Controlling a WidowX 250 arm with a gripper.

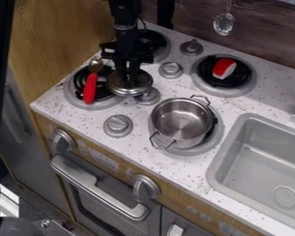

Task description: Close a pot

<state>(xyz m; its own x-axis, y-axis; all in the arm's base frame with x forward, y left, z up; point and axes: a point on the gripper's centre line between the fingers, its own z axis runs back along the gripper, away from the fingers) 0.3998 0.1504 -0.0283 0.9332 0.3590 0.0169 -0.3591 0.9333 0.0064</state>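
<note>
Transfer stage: black 2-finger tool (131, 77) grips the round silver metal lid (143, 85), apart from the open steel pot (196, 120); carrying across, centring and lowering should follow.

I count four burners (250, 79) on one worktop (273, 101), with four knobs (118, 126) among them and two larger round knobs (145, 187) on the front, lower left. I see one pot (180, 120) near the centre, one lid (118, 86) and one red-handled spoon (90, 87) at upper left, one red-and-white object (224, 67) and one hanging utensil (224, 24) at upper right, and one sink (231, 143) at right.
</note>
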